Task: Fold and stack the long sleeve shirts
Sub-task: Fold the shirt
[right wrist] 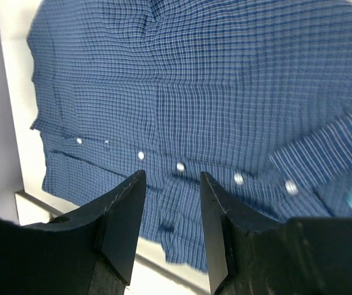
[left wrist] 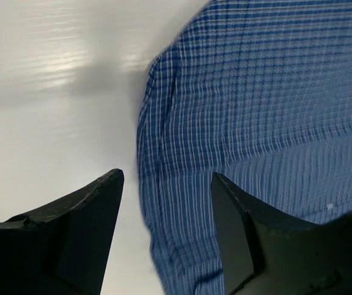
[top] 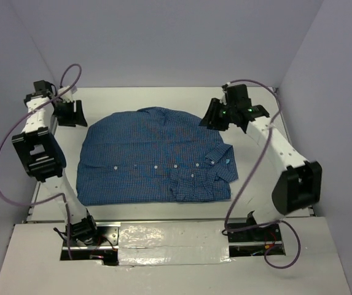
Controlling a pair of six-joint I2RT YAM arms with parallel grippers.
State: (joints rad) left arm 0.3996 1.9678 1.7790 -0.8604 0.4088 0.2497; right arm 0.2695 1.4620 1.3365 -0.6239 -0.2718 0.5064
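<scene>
A blue checked long sleeve shirt (top: pixel 154 157) lies on the white table, partly folded, its row of white buttons running left to right and a sleeve and collar bunched at its right side. My left gripper (top: pixel 70 114) is open and empty just beyond the shirt's far left corner; the left wrist view shows the shirt's edge (left wrist: pixel 237 123) between and past the fingers (left wrist: pixel 96 215). My right gripper (top: pixel 215 117) is open and empty above the shirt's far right corner; the right wrist view looks down on the shirt (right wrist: pixel 194 92) and its buttons.
The white table (top: pixel 268 196) is walled by grey panels on the left, back and right. The arm bases stand on the near ledge (top: pixel 176 236). Purple cables loop beside both arms.
</scene>
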